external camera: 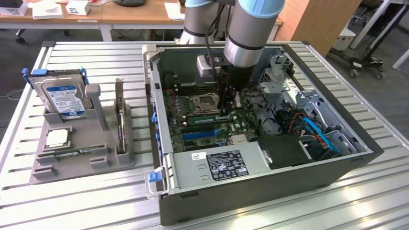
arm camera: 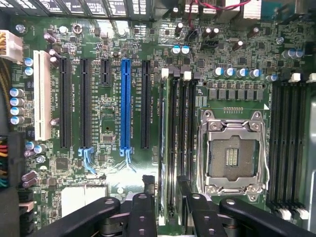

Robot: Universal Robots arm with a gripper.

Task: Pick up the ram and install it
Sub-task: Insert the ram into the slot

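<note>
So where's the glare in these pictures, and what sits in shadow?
In the exterior view, daylight glints off the ribbed metal table, while the arm shades the motherboard inside the computer case. In the wrist view, a white glare patch washes out the board near the blue slot, and the hand reads as dark, soft-edged shapes close to the lens.

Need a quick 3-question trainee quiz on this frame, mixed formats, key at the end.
1. True or false: the gripper hovers over the hard drive.
2. The ram between the fingers stands: A) beside the CPU socket; B) in the tray; C) on the power supply.
3. What colour is the odd-one-out expansion slot?
Key: 1 false; 2 A; 3 blue.
</note>
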